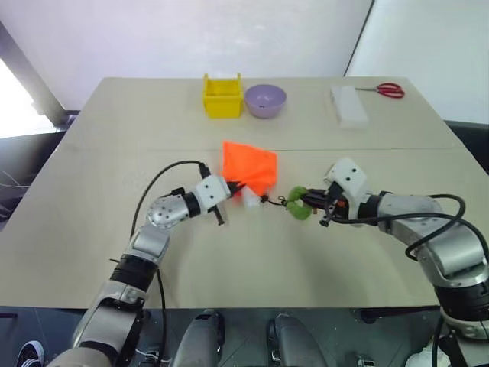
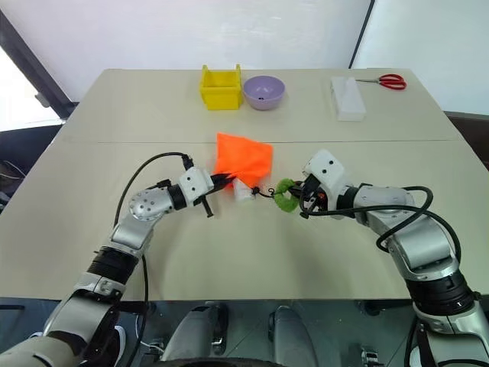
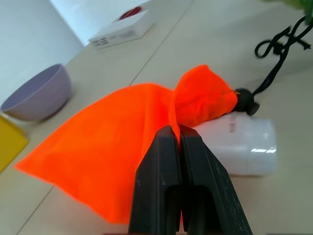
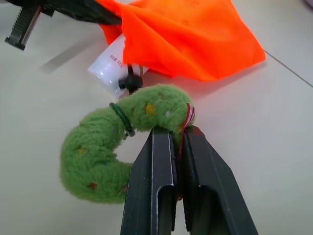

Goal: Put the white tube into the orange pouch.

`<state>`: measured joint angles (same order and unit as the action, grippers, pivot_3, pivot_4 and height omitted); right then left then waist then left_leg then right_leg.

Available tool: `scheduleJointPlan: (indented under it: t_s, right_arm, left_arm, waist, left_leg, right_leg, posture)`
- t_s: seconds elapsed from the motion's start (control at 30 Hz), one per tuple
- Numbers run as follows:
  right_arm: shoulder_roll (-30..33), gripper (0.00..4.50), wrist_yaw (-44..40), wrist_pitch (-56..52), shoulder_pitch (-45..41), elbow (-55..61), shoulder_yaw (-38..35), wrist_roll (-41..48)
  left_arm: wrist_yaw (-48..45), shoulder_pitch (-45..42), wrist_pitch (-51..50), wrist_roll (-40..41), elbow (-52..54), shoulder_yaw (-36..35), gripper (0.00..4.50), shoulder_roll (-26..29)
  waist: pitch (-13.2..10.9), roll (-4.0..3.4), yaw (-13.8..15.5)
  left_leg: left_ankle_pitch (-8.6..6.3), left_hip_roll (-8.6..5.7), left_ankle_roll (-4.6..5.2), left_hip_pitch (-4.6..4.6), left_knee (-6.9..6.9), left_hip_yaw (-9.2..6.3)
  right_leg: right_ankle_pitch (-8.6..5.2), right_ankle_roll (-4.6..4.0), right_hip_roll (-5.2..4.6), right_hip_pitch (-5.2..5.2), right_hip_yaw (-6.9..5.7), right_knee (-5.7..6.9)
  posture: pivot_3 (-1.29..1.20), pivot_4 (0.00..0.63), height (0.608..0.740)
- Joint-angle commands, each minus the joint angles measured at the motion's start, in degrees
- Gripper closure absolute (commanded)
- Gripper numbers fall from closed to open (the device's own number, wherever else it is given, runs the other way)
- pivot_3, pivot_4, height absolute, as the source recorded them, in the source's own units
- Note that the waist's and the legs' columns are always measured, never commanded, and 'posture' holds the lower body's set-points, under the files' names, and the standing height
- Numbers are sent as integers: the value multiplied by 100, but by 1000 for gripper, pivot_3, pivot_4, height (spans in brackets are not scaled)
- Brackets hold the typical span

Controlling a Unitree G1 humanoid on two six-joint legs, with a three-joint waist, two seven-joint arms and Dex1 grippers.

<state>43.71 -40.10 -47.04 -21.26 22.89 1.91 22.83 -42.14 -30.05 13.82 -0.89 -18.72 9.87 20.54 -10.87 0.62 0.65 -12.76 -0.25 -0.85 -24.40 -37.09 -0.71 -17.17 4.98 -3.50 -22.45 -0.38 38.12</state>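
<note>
- Left wrist view shows the left gripper (image 3: 178, 134) with its two black fingers pressed together on a fold of the orange pouch (image 3: 122, 147), close to the gathered neck of the bag.
- Lying on the table (image 1: 92, 229) just beside that neck, and touching the fabric, is the white tube (image 3: 244, 144); it sits outside the bag, partly tucked under the bunched mouth.
- From the head views, the tube (image 2: 244, 191) rests near the middle of the table, between the two grippers, its long axis running roughly front to back. It is nearer the left gripper (image 2: 224, 181), just past those fingertips toward the right-hand edge.
- The right gripper (image 4: 178, 134) is clamped on the green fuzzy toy (image 4: 112, 147) at the end of the dark cord (image 3: 279, 58), so that arm holds the drawstring end, not the tube.
- The pouch spreads from its neck toward the far edge, where the yellow bin (image 1: 221, 95), purple bowl (image 1: 265, 99) and white box (image 1: 349, 105) stand well apart from the work.
- My reading: the mouth is drawn nearly closed, and both grippers are busy with the bag, so the tube cannot go in until the opening is loosened and one gripper lets go to take it.
- The relation that matters is that the tube lies beneath and beside the mouth, not lined up with it, so a short push along its axis could not serve.
</note>
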Motion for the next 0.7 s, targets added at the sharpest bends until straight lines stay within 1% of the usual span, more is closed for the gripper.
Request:
scheduleJointPlan:
  t_s: [0.03,0.1,0.23,0.33,0.47,0.5,0.6,0.63,0.7]
  right_arm:
    - [-14,4500,-6,49,-152,192,-163,68]
    - [-28,4500,0,67,-148,167,-153,52]
    - [-75,4500,20,78,-170,129,-170,63]
    - [-220,4500,77,-1,-274,118,-268,186]
    - [-215,4500,63,9,-276,91,-252,164]
    - [-211,4500,64,10,-272,96,-253,164]
    - [-209,4500,77,12,-262,108,-283,169]
    - [-227,4500,78,6,-268,106,-316,201]
    - [-264,4500,95,-14,-299,79,-387,258]
  left_arm:
    - [-176,-125,-519,620,676,-307,4477,20]
    - [-281,-155,-836,873,1004,-363,4477,15]
    - [-376,-167,-1170,1068,1399,-387,4477,46]
    - [-191,-386,-1415,1140,1348,-538,4477,9]
    - [-176,-528,-1436,1107,1288,-543,4477,64]
    - [-192,-502,-1325,1039,1281,-518,4477,92]
    - [-217,-368,-1514,1283,1427,-586,4477,19]
    - [-412,-232,-1513,1358,1539,-503,4477,63]
    - [-708,67,-1299,1260,1628,-323,4477,227]
  waist:
    - [0,0,-1]
    - [0,0,5]
    - [0,0,2]
    - [0,0,-15]
    - [0,0,-3]
    - [0,0,-2]
    - [0,0,-2]
    - [0,0,-4]
    - [0,0,-16]
  left_leg:
    - [0,0,0,-1,0,0]
    - [0,0,0,-2,0,0]
    - [-1,-1,1,-2,0,1]
    - [-1,0,2,-1,0,2]
    - [-1,0,2,-1,0,2]
    - [-1,-1,2,-1,0,3]
    - [-5,-2,8,-3,1,8]
    - [-5,-2,9,-3,1,9]
    - [-6,-2,10,-3,2,10]
  right_leg:
    - [0,0,-1,0,0,0]
    - [0,0,-2,0,0,-1]
    - [0,0,-3,0,0,-3]
    - [0,0,-1,-1,1,-1]
    - [0,-1,3,-2,0,0]
    - [0,-1,2,-1,1,-1]
    - [0,0,1,-2,2,-2]
    - [0,0,0,-2,3,-3]
    - [0,0,0,-3,4,-3]
  posture:
    - [0,150,740]
    - [0,150,740]
    - [0,150,740]
    - [0,150,740]
    - [0,150,740]
    - [0,150,740]
    - [0,150,740]
    - [0,150,740]
    - [0,150,740]
